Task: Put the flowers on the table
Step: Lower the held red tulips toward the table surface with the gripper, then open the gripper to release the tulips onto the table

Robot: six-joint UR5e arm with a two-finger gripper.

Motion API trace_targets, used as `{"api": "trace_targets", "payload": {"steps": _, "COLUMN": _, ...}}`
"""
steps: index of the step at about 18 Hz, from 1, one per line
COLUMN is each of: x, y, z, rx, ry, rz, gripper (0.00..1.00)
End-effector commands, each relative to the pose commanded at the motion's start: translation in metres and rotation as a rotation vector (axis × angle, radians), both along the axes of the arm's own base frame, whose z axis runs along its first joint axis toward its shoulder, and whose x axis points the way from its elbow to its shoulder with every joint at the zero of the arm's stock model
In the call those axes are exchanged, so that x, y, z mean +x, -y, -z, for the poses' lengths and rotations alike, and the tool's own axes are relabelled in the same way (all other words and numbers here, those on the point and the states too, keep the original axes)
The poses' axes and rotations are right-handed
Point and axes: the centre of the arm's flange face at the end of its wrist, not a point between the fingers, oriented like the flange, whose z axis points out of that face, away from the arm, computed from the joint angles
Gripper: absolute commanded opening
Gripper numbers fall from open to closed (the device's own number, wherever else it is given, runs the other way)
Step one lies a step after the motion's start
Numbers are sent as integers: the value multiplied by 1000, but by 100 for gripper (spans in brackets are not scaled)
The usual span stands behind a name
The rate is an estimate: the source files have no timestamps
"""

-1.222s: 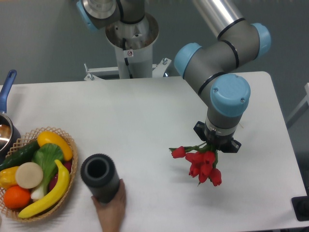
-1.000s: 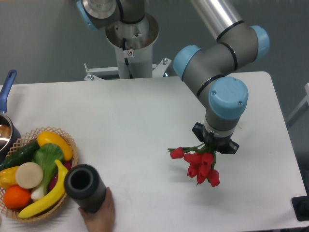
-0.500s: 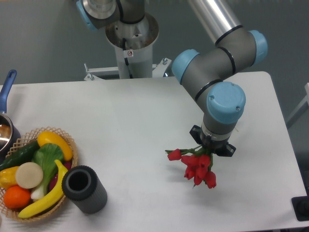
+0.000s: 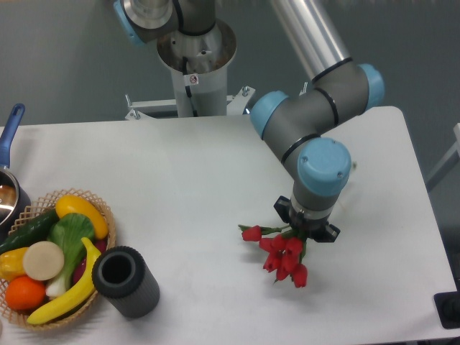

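Observation:
The flowers [image 4: 282, 251], a small bunch of red tulips with green stems, hang buds-down just above the white table [image 4: 201, 172], right of its middle. My gripper [image 4: 305, 228] points straight down over them. It is shut on the stems. The fingers show below the wrist. The buds spread left and towards the front from under the wrist. I cannot tell whether the lowest buds touch the tabletop.
A dark grey cylinder vase [image 4: 126, 282] stands at the front left, next to a wicker basket [image 4: 93, 203] of fruit and vegetables. A pot with a blue handle [image 4: 10, 129] sits at the left edge. The robot base [image 4: 194, 57] stands behind the table.
My gripper has moved lower with the flowers. A hand set the grey vase beside the basket and withdrew.

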Motion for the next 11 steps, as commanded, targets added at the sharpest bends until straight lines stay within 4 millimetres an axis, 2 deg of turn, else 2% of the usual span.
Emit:
{"api": "trace_targets", "payload": {"steps": 1, "x": 0, "y": -1, "z": 1, "rx": 7, "ry": 5, "rz": -2, "gripper": 62}}
{"api": "trace_targets", "payload": {"steps": 6, "x": 0, "y": -4, "z": 1, "rx": 31, "ry": 9, "rz": -1, "gripper": 83}}
{"api": "trace_targets", "payload": {"steps": 8, "x": 1, "y": -3, "z": -2, "rx": 38, "ry": 10, "rz": -1, "gripper": 88}}
{"api": "trace_targets", "payload": {"steps": 11, "x": 1, "y": 2, "z": -18, "rx": 50, "ry": -8, "rz": -4, "gripper": 92}}
